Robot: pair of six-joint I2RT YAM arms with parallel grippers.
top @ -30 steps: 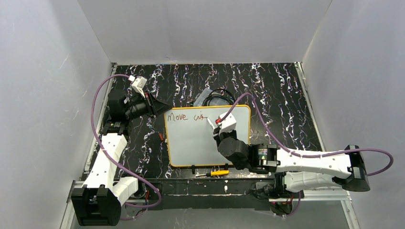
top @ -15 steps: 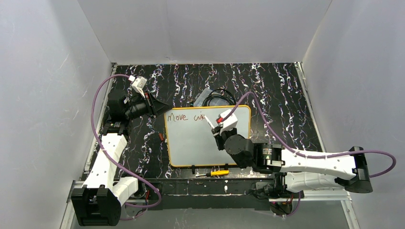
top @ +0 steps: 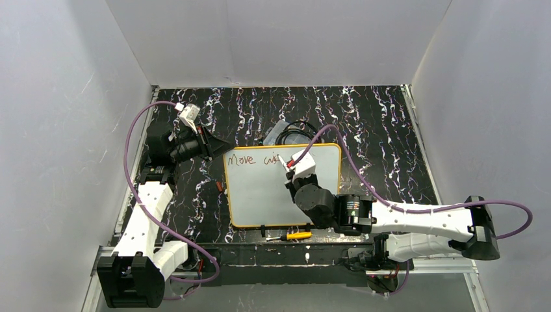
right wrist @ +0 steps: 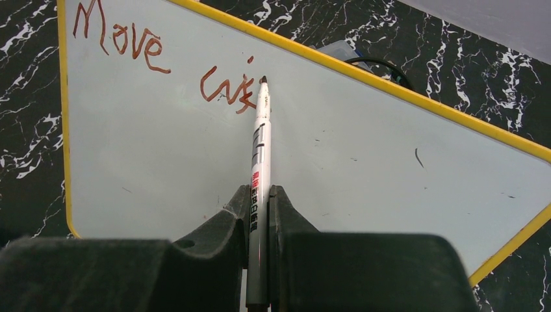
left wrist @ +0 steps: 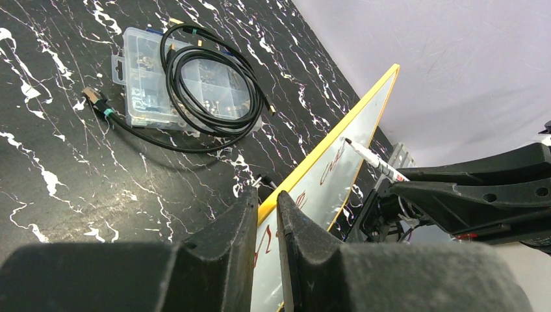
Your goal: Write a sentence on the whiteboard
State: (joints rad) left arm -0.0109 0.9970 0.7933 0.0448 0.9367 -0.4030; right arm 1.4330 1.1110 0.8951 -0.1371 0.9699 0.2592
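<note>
A black tabletop (top: 390, 130) veined with white is being enclosed by plain white walls (top: 292, 39). A clear parts box (left wrist: 149, 78) is being overlain by a coiled black cable (left wrist: 208, 84) beyond the whiteboard (top: 260, 195), which is being kept mid-table, yellow-rimmed, its far left corner being clamped by the left gripper (left wrist: 266, 203). The sentence (right wrist: 162, 65), reddish-brown "Move" plus a scrawled second word, is being shown along the board's far edge. A marker (right wrist: 260, 143) is being pinched by the right gripper (right wrist: 258, 195), tip at the last stroke.
</note>
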